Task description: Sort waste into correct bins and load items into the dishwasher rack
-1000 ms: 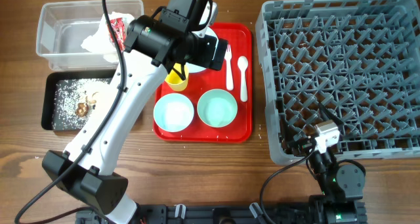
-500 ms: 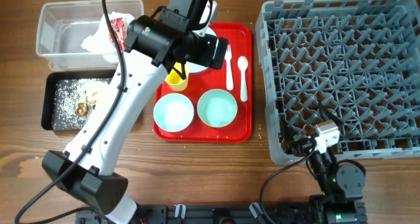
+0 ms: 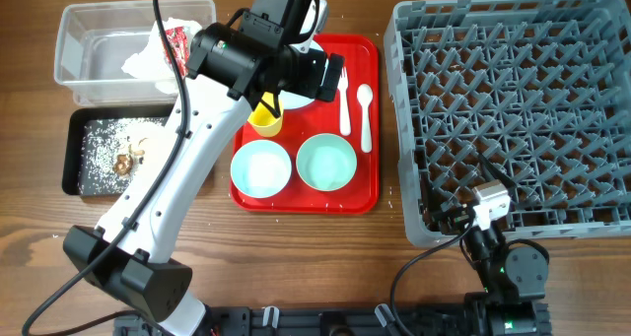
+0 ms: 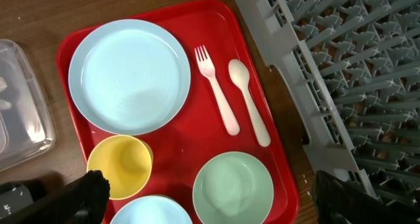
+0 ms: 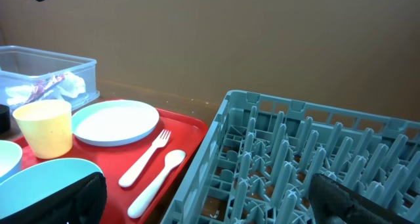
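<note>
My left gripper (image 3: 301, 75) hangs open and empty above the red tray (image 3: 296, 203); in the left wrist view its fingers (image 4: 210, 201) frame the tray. On the tray are a pale blue plate (image 4: 129, 76), white fork (image 4: 218, 89), white spoon (image 4: 248, 99), yellow cup (image 4: 120, 166), a green-teal bowl (image 4: 233, 188) and a blue bowl (image 4: 151, 211). The grey dishwasher rack (image 3: 513, 109) stands to the right with nothing in it. My right gripper (image 3: 449, 216) is open and empty at the rack's front left corner (image 5: 210, 201). Napkin (image 3: 148, 55) and red wrapper (image 3: 177, 40) lie in the clear tub (image 3: 99, 40).
The black tray (image 3: 74, 154) at the left holds crumbs and brownish scraps (image 3: 126, 162). My left arm crosses the table from the front left to the red tray and hides most of the plate from overhead. Bare wood lies in front of the trays.
</note>
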Robot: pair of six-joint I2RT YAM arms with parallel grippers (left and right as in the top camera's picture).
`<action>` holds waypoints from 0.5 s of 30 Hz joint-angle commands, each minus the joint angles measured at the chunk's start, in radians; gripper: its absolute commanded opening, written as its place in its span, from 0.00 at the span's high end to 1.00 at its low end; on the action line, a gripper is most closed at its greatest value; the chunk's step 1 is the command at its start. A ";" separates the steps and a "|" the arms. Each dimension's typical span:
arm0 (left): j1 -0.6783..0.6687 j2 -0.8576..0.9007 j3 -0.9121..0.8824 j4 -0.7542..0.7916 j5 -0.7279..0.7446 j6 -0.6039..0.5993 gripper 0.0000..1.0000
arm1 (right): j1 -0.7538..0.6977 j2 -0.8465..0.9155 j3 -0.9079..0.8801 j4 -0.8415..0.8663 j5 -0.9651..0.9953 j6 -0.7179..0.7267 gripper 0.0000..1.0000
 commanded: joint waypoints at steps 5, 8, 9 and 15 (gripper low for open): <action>-0.005 0.006 0.021 0.023 -0.007 0.038 0.00 | -0.005 -0.005 -0.001 0.005 -0.014 -0.005 0.00; -0.005 0.008 0.021 0.040 -0.006 0.037 0.00 | -0.005 -0.005 -0.001 0.005 -0.014 -0.005 0.00; -0.005 0.011 0.021 0.044 -0.006 0.036 0.00 | -0.005 -0.005 -0.001 0.005 -0.014 -0.005 0.00; -0.005 0.058 0.021 0.045 -0.006 0.033 0.00 | -0.005 -0.005 -0.001 0.005 -0.014 -0.005 0.00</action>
